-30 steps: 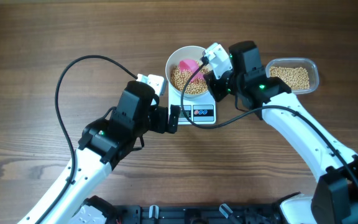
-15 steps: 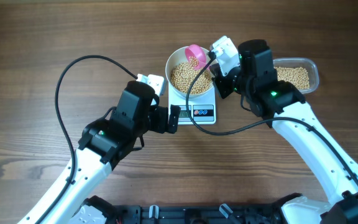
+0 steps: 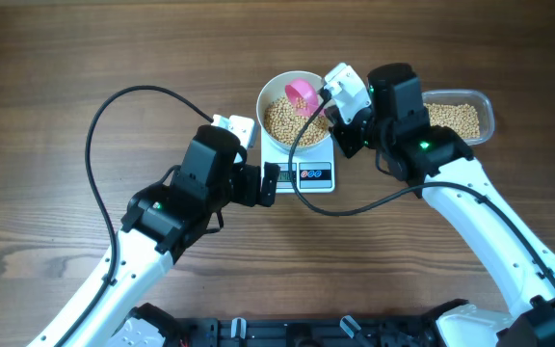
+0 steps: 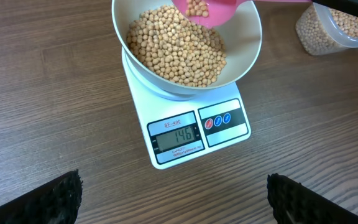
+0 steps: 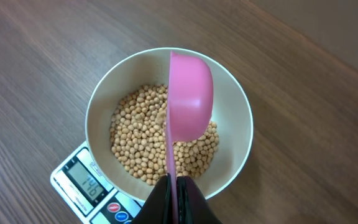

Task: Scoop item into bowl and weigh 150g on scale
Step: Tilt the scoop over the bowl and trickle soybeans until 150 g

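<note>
The scale bears "SF-400" above its display, which reads 146; it stands on the wooden surface with the white bowl of beans on top. The right end effector is clamped on the handle of a pink scoop, tilted above the bowl with a few beans in it. The left end effector hovers near the scale's display edge, fingers wide apart, holding nothing.

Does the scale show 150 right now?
No, the scale reads 146, with the white bowl of beans sitting on it.
</note>
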